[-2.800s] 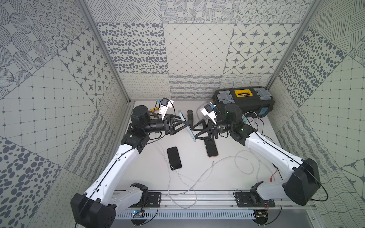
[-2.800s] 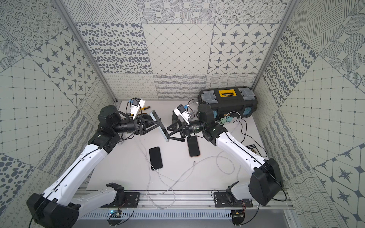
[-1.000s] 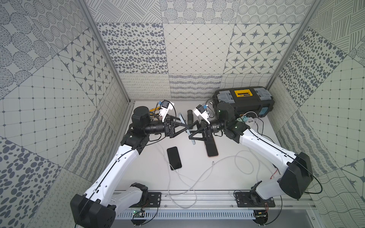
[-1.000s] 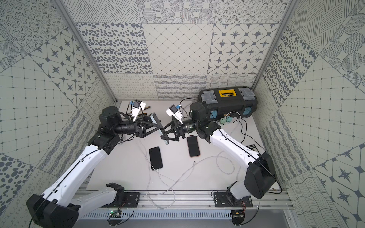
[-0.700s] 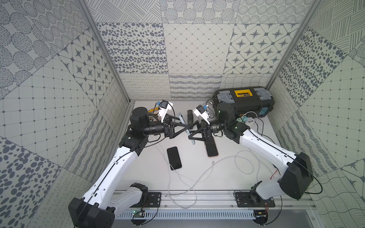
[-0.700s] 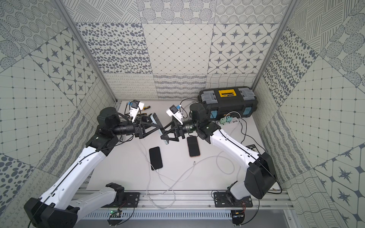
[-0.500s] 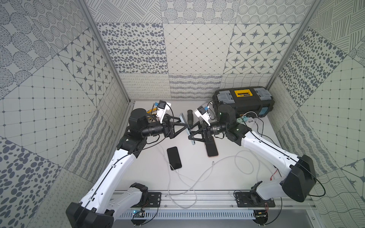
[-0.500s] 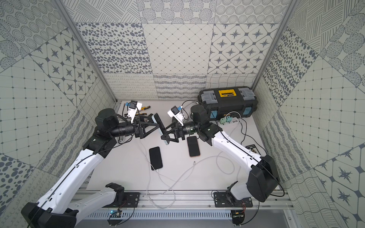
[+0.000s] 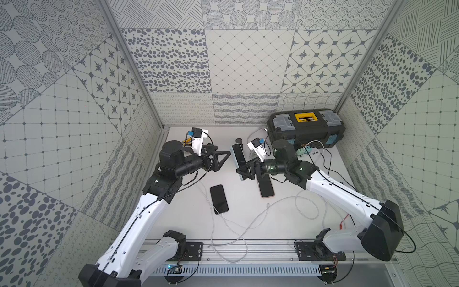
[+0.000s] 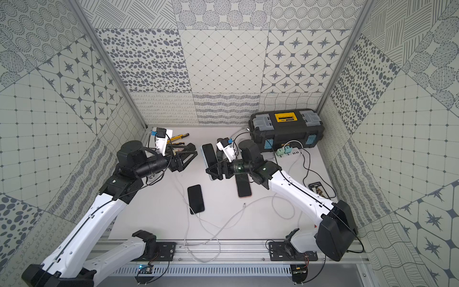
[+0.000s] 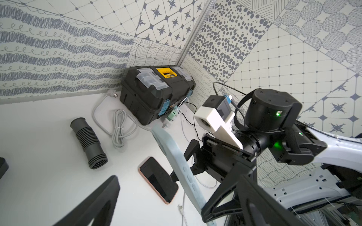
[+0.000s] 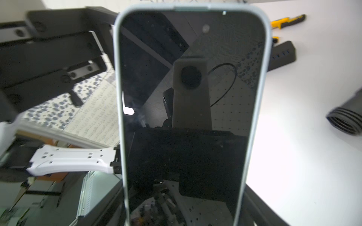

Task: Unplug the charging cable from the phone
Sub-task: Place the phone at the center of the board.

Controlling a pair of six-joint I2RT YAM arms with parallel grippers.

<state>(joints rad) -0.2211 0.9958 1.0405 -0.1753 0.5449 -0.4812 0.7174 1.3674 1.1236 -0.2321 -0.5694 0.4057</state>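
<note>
right arm reaching inward, right gripper [image 9: 244, 171] clamping pale-blue-cased phone [image 9: 237, 157] aloft | left gripper [image 9: 220, 161] gaping, near it | black glass phone [image 9: 219, 198] below, white cable [image 9: 213, 232] plugged in

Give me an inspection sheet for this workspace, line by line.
Surface: white table, crowded.
Job's things: blue-cased phone held aloft, no cable seen on it; black phone flat, white cable at one end.
Clutter: toolbox, corrugated hose, coral-cased phone, yellow-handled tool.
Grippers: left gripper open, empty; right gripper shut on blue-cased phone.
Cables: loose plug end on table; bundled grey cord by toolbox.
Surroundings: patterned wall panels.
</note>
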